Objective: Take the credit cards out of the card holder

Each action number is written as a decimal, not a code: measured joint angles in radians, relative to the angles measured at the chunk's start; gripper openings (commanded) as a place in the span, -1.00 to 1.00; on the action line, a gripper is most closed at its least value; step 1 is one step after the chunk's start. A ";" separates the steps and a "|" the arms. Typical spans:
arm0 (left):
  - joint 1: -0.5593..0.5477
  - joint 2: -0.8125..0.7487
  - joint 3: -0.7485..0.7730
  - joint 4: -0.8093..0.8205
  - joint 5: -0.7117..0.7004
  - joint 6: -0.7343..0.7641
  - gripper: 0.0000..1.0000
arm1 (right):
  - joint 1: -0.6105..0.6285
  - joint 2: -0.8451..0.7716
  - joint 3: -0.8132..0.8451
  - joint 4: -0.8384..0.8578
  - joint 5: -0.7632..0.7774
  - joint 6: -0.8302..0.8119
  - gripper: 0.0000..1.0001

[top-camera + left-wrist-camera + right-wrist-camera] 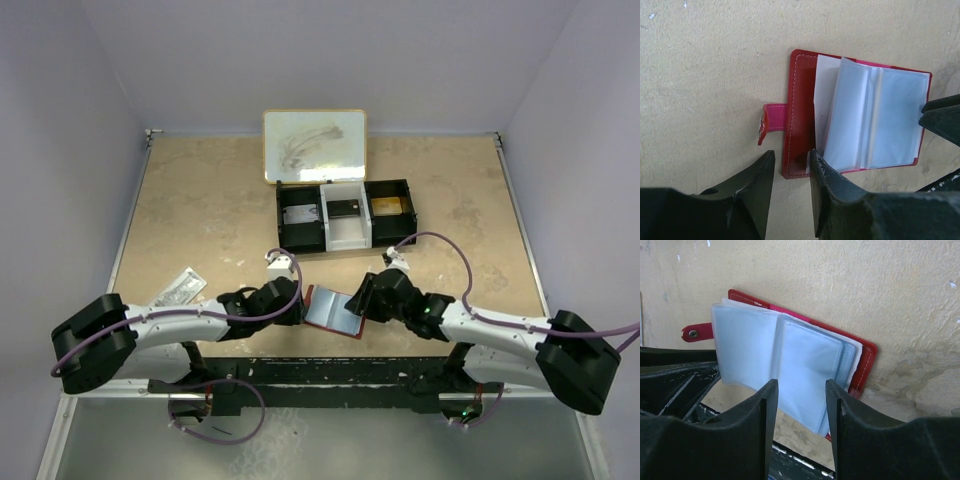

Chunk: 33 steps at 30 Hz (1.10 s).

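On the bench (200,200), the open card holder (332,310) lies between your left tool (789,159) and right tool (799,387), both narrowly parted and holding nothing, so a loose pinch could crumple its sleeves (875,120) or drag it.

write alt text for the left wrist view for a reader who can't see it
A small red card holder lies open on a beige table, its clear plastic sleeves fanned and a red tab sticking out to the left. The left gripper reaches in from below, its two black fingers apart astride the cover's lower left corner.
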 measured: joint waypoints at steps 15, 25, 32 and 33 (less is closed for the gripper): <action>-0.002 0.011 0.000 0.005 0.000 -0.007 -0.41 | 0.000 0.003 -0.010 -0.014 -0.001 0.010 -0.10; -0.003 0.047 0.000 0.026 -0.002 -0.006 -0.70 | 0.000 0.034 -0.035 0.092 -0.026 0.026 -0.14; -0.006 0.064 0.000 0.056 -0.002 -0.006 -0.75 | 0.000 0.034 -0.038 0.123 -0.043 0.013 -0.17; -0.006 0.064 0.000 0.057 -0.002 -0.006 -0.76 | 0.000 0.034 -0.037 0.123 -0.043 0.008 -0.19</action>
